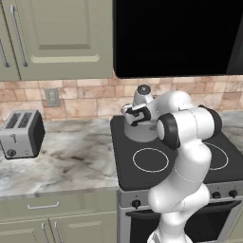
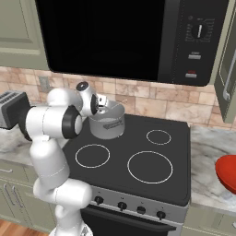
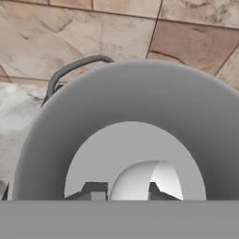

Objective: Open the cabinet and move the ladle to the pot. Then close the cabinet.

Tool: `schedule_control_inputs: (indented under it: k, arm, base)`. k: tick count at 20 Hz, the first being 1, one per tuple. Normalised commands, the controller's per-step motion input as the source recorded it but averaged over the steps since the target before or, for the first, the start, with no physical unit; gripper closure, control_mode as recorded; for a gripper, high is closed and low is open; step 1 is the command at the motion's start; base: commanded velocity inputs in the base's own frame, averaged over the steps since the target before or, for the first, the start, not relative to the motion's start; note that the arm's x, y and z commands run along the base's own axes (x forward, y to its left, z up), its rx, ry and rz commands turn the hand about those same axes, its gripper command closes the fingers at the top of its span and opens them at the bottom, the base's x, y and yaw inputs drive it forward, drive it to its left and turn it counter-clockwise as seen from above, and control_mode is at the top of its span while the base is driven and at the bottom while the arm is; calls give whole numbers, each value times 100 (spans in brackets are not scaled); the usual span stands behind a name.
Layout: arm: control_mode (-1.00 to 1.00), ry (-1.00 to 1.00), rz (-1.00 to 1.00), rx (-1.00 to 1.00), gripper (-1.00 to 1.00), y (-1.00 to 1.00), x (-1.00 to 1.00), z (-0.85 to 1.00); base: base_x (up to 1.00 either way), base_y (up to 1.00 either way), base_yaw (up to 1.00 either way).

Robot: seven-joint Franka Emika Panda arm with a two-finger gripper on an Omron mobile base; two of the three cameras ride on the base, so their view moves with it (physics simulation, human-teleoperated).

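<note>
The grey metal pot (image 1: 142,134) (image 2: 109,124) stands on the stove's back left burner. My gripper (image 1: 135,115) (image 2: 102,104) hangs right over its mouth. In the hand view I look down into the pot (image 3: 140,93), whose dark side handle (image 3: 74,67) sits at the upper left. The ladle's (image 3: 140,179) rounded grey bowl lies low inside the pot between my two finger tips, and the gripper (image 3: 126,190) is shut on the ladle. The pale olive cabinet (image 1: 61,38) hangs at the upper left, and both doors look flush.
A black microwave (image 1: 175,38) hangs low above the stove (image 2: 138,156). A silver toaster (image 1: 21,134) stands on the marble counter at the left. A red bowl (image 2: 228,173) sits on the counter at the right. Another wall cabinet door (image 2: 227,69) shows beyond the microwave.
</note>
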Motion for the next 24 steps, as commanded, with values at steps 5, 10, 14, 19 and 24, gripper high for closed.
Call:
schedule_control_inputs:
  k: [5, 10, 14, 19, 24]
  arm:
    - [-100, 0, 0, 0, -100, 0, 3, -5]
    - [-100, -5, 0, 0, -100, 0, 0, 0]
    - [-100, -10, 0, 0, -100, 0, -7, 0]
    - [-100, -13, 0, 0, -100, 0, -47, 0]
    - [-100, -9, -8, 3, -100, -1, -52, 22]
  base:
    - [0, 0, 0]
    - [0, 0, 0]
    - [0, 0, 0]
    - [0, 0, 0]
    - [0, 0, 0]
